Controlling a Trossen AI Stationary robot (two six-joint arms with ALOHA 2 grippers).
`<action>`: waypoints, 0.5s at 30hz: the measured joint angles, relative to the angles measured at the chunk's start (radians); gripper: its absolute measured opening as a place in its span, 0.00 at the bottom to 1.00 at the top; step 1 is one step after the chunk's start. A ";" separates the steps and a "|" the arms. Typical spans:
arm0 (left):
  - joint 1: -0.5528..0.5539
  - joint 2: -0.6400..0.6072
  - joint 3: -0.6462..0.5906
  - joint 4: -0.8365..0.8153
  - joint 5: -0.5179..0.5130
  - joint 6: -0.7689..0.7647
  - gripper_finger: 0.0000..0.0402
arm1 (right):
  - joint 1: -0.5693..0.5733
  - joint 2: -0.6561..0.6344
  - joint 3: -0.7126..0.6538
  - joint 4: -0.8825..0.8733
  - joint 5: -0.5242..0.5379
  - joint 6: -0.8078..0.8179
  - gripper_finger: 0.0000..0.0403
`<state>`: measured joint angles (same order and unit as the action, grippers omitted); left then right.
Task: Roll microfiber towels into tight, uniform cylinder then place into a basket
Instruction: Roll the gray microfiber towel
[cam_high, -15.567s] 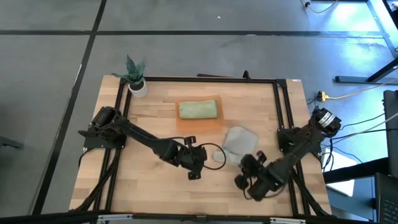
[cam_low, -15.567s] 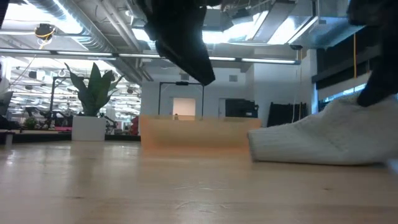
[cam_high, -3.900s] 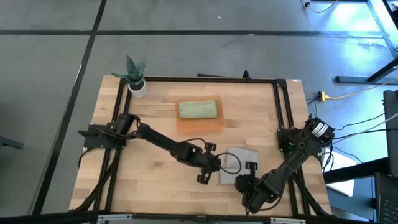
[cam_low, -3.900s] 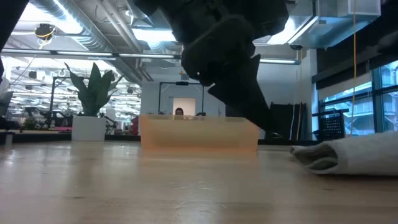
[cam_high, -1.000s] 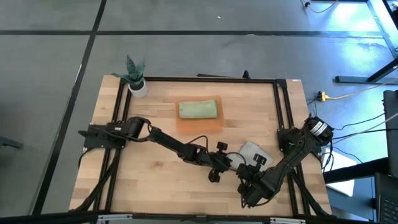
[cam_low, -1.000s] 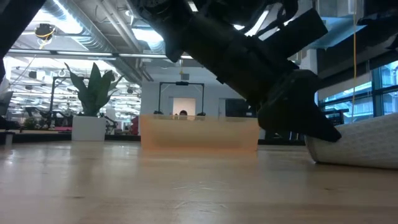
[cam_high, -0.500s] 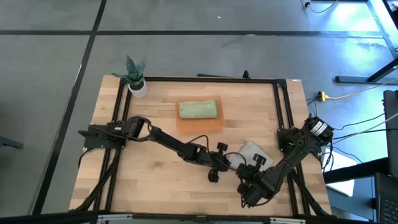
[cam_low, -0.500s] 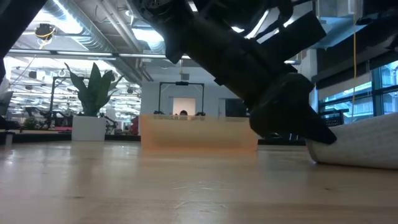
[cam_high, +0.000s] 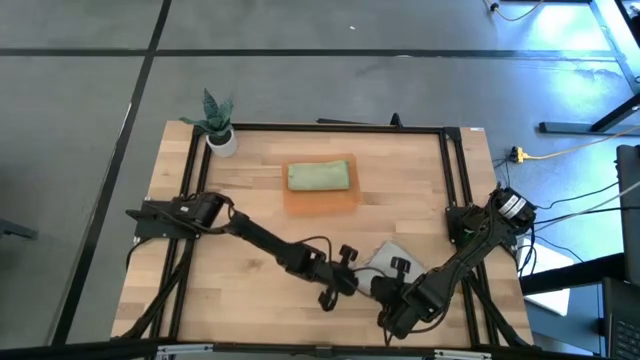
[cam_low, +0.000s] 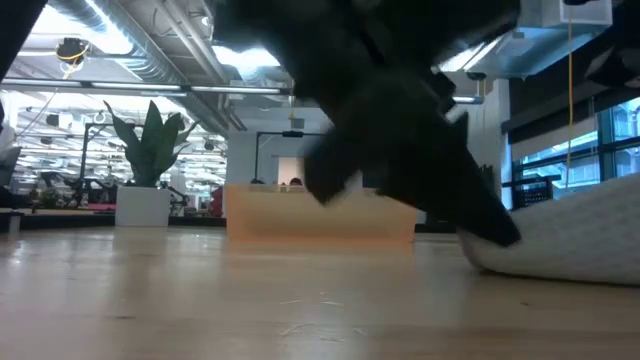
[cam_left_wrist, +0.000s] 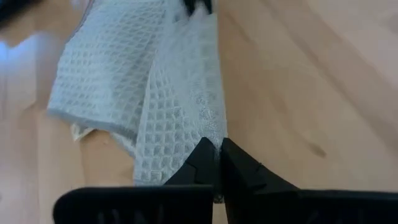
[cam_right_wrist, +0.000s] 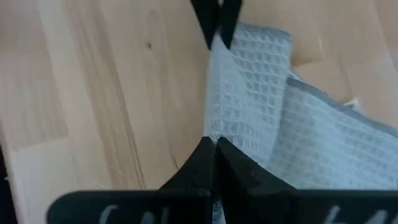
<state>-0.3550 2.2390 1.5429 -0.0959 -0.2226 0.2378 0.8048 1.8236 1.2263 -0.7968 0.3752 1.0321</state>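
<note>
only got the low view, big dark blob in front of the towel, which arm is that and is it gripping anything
observer: looks like the left gripper, shut on the folded edge of the grey towel.
operator: and the other arm
observer: the right gripper is shut on that same edge, at the opposite end, facing the left one.
operator: anything in the basket
observer: yes, the orange basket holds a green towel.
</note>
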 joint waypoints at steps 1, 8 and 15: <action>-0.009 -0.009 0.000 -0.021 0.000 -0.006 0.00 | 0.000 0.000 0.000 0.010 -0.003 -0.011 0.02; -0.063 -0.070 0.000 -0.114 -0.002 -0.071 0.00 | 0.001 0.000 0.002 0.059 -0.031 -0.010 0.02; -0.048 -0.071 -0.001 -0.109 0.002 -0.095 0.00 | 0.003 0.000 0.002 0.042 -0.010 0.083 0.02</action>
<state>-0.4027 2.1681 1.5417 -0.2049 -0.2204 0.1428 0.8082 1.8236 1.2278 -0.7547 0.3647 1.1148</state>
